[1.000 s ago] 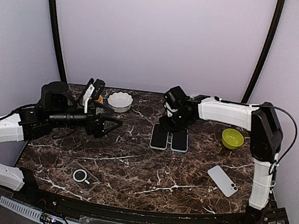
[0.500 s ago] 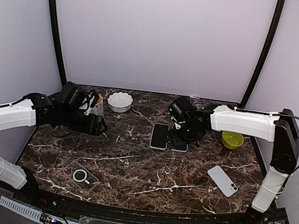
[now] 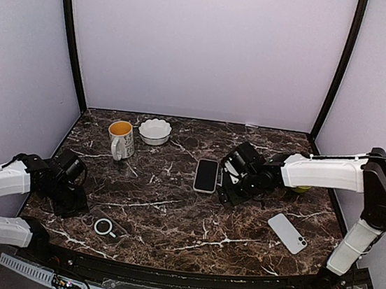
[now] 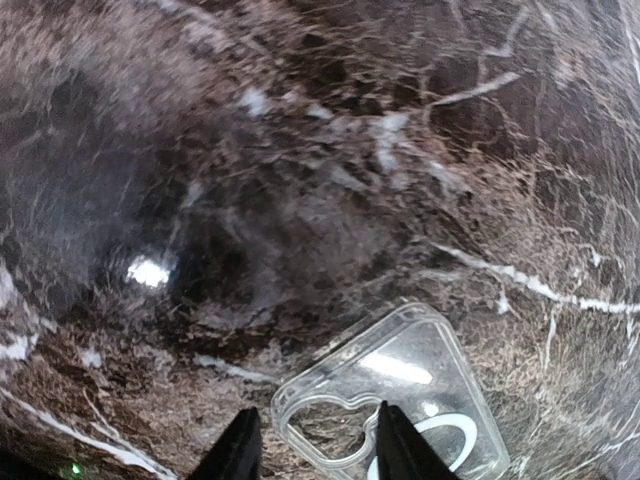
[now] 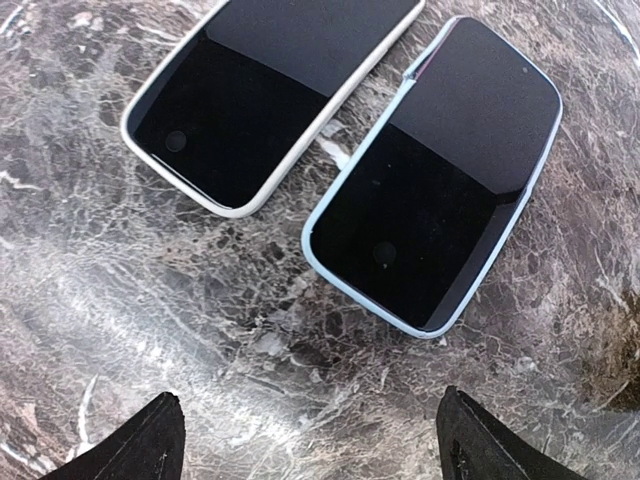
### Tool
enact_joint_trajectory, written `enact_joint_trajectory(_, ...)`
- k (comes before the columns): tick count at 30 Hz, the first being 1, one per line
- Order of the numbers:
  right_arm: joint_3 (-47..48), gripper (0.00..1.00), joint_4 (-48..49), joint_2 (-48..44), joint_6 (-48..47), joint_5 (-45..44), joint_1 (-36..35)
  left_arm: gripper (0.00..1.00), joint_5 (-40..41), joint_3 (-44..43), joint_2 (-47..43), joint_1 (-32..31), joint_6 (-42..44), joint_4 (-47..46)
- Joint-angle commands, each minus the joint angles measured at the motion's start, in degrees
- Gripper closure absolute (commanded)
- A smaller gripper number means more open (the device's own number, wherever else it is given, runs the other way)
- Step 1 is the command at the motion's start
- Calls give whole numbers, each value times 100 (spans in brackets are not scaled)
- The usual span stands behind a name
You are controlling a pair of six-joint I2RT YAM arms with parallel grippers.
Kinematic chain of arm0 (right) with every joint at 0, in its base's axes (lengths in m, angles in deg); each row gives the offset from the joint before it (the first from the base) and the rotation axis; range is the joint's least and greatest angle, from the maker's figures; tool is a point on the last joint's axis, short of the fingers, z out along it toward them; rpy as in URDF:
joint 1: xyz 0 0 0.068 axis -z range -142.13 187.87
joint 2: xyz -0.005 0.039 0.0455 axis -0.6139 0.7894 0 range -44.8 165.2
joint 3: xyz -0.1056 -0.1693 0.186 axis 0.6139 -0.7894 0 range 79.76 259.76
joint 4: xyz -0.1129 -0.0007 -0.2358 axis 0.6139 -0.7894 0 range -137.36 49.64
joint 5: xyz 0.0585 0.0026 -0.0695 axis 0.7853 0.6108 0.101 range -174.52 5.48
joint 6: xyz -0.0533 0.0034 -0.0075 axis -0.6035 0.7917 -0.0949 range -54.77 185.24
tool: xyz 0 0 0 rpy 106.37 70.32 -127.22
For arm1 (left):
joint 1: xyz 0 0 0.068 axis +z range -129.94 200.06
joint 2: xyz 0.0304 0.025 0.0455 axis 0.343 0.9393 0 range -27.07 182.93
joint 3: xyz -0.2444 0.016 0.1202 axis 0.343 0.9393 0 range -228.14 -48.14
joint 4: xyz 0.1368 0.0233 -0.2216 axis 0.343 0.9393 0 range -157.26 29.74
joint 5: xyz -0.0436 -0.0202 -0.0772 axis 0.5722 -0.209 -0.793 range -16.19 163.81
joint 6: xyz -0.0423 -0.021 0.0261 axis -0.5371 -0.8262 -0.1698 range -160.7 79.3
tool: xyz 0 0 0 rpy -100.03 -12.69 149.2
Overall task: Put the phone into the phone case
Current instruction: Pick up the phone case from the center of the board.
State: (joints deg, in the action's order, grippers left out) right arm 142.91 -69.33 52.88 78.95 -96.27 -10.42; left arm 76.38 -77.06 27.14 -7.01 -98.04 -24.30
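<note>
Two arms, what changed: my left gripper [image 4: 317, 447] has moved away from the mug [image 3: 120, 140], still upright at back left, and swung down to the near left. My right gripper [image 5: 310, 442] has slid round to the near side of the phone pair.
Left fingers: narrowed but with a gap showing, nothing clamped that I can see. The clear phone case [image 4: 400, 395] lies flat under the tips, cutout end between them. Touching or not, can't tell.
Right fingers: spread wide, holding nothing, over bare marble table [image 3: 170, 212].
Phones: white-rimmed phone [image 5: 270, 90] and blue-rimmed phone [image 5: 435, 170] sit side by side mid-table, screens up, a sliver of marble between them.
What it means: looks like left goes for the case and right for a phone. Nothing's cased yet, and the two are well apart.
Right wrist vs top: the top view hides the blue-rimmed one under my gripper, the wrist cam shows both.
Left wrist vs top: up top the case is barely a ring, close up you get the cutout and rim.
Top only: a third white phone [image 3: 288, 233], back up at near right, plus a scalloped white bowl [image 3: 155, 131].
</note>
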Motion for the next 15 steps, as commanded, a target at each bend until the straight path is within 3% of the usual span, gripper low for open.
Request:
enact_joint_trajectory(1,-231,12,551,-291,-198,116,-14,69,221,121,204,54,-485,280)
enact_joint_trajectory(5,-311,12,591,-283,-228,133,-13,76,26,239,289,53,-492,174)
enact_joint_trajectory(15,-198,12,475,-197,-160,102,-15,76,-238,516,539,53,-327,-386)
